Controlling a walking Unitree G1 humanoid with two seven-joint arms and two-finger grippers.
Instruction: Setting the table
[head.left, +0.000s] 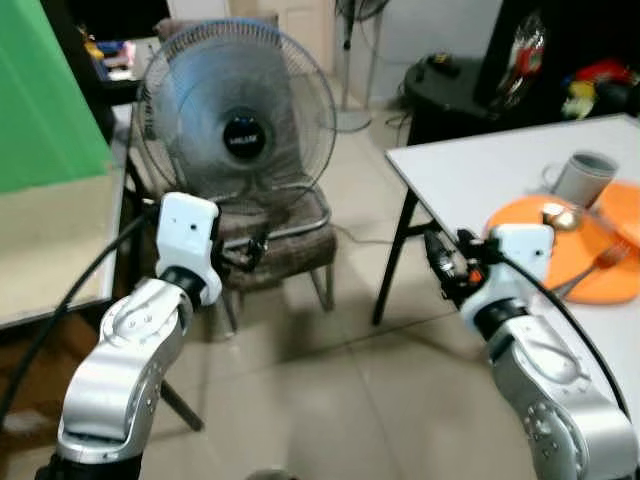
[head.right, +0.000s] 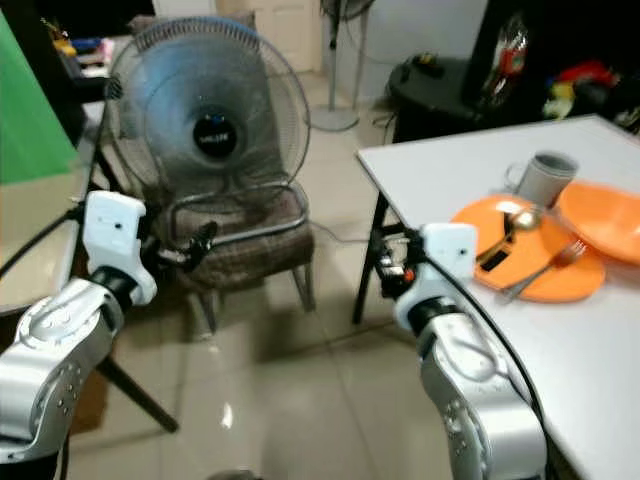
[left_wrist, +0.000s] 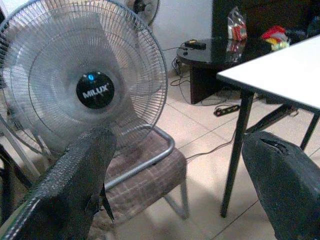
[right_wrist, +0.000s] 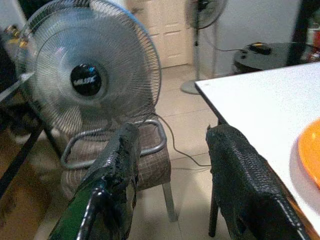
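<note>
At the right stands a white table (head.left: 470, 170). On it lies an orange plate (head.left: 610, 285) with a fork (head.left: 595, 265) and a spoon (head.left: 558, 215) on top. A grey cup (head.left: 582, 178) stands behind the plate, and a second orange dish (head.right: 605, 215) sits to its right. My right gripper (head.left: 445, 262) hovers open and empty just off the table's near left edge, beside the plate. The wrist view shows a wide gap between its fingers (right_wrist: 120, 165). My left gripper (head.left: 245, 255) is also open and empty, held out toward the chair away from the table; its fingers (left_wrist: 85, 170) are spread far apart.
A large standing fan (head.left: 238, 115) rests on a checked chair (head.left: 280, 235) straight ahead. A black round side table (head.left: 450, 85) stands behind the white table. A beige counter (head.left: 50, 240) and a green panel (head.left: 50, 100) line the left. Tiled floor (head.left: 340, 390) lies between.
</note>
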